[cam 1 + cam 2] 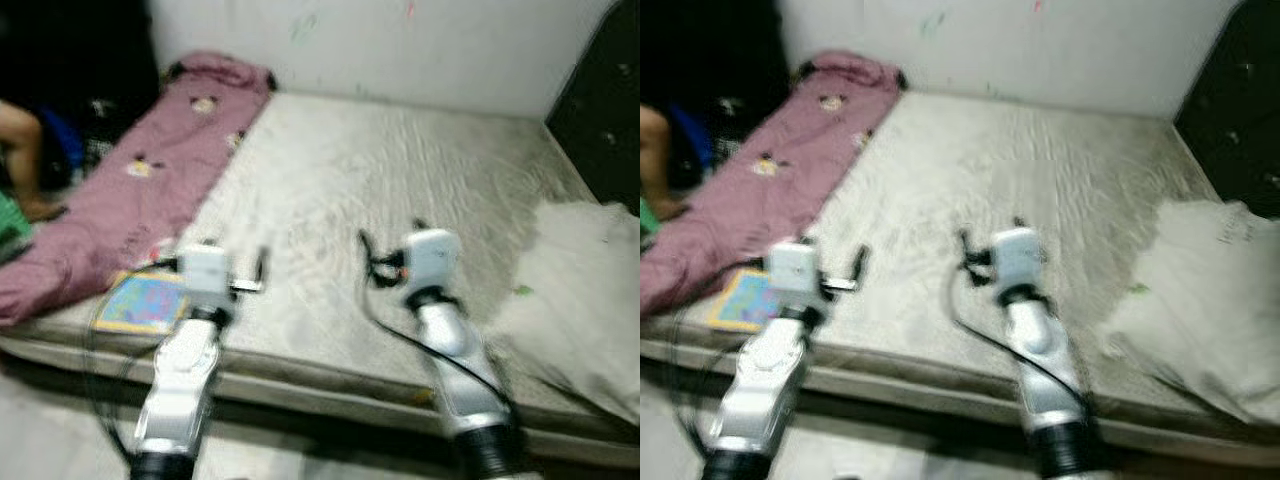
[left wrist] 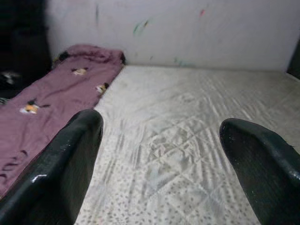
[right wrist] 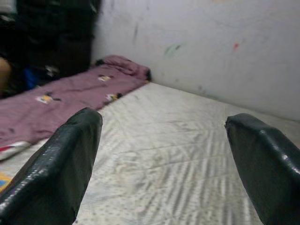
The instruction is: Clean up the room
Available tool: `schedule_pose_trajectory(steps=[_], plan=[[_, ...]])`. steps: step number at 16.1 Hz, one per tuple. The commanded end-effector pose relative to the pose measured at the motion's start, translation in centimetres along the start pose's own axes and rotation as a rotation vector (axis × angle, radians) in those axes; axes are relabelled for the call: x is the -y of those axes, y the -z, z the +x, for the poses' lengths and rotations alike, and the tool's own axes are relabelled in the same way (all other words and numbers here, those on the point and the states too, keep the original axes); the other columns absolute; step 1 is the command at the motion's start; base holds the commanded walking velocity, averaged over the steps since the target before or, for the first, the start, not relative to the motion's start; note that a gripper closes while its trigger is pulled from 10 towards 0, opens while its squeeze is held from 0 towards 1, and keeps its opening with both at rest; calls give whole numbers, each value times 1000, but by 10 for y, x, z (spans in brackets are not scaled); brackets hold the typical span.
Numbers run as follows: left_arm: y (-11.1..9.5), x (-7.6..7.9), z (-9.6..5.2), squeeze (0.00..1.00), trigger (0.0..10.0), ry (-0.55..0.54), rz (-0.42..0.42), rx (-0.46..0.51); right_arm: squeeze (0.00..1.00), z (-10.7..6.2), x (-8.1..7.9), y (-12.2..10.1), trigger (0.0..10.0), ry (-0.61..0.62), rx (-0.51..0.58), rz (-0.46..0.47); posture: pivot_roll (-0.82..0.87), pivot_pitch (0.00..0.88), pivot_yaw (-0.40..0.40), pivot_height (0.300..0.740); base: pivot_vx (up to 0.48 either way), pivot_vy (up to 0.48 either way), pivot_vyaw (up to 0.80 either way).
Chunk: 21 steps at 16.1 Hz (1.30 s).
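A wide mattress (image 1: 400, 160) with a pale quilted cover lies raised off the floor against a white wall. Along its left side stretches a mauve blanket (image 1: 130, 190) with small cartoon prints. A colourful picture book (image 1: 143, 302) lies at the near left corner. A crumpled white pillow lies at the right. My left gripper (image 1: 250, 272) hovers over the near edge beside the book, open, its fingers (image 2: 65, 164) wide apart and empty. My right gripper (image 1: 378, 255) is held over the mattress middle, also open, with nothing between its fingers (image 3: 56, 168).
A person's bare leg (image 1: 22, 160) shows at the far left beside dark clutter. Dark furniture (image 1: 600, 110) stands at the right of the mattress. A small green scrap (image 1: 522, 291) lies near the pillow. The pictures are blurred.
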<state>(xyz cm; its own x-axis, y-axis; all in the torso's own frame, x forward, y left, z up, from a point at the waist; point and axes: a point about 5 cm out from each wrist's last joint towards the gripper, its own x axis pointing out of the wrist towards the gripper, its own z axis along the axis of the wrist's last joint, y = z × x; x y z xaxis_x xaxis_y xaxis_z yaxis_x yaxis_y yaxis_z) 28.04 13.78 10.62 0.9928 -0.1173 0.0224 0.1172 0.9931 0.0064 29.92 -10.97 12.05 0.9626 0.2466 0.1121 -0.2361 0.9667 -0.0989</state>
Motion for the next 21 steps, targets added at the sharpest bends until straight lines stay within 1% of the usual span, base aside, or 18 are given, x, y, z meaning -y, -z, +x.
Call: schedule_pose_trajectory(steps=[1,8,21], plan=[[-3,6,1,0,10000,11,-4,11,0,0,8,-2,10000,23,6,-17,8,0,-27,740,0,0,0],[-6,7,1,0,10000,24,-45,44,0,0,8,-1,10000,21,5,-18,8,0,-29,740,0,0,0],[-6,8,0,0,10000,45,-52,51,0,0,8,-1,10000,18,6,-18,9,0,-27,740,311,0,0]])
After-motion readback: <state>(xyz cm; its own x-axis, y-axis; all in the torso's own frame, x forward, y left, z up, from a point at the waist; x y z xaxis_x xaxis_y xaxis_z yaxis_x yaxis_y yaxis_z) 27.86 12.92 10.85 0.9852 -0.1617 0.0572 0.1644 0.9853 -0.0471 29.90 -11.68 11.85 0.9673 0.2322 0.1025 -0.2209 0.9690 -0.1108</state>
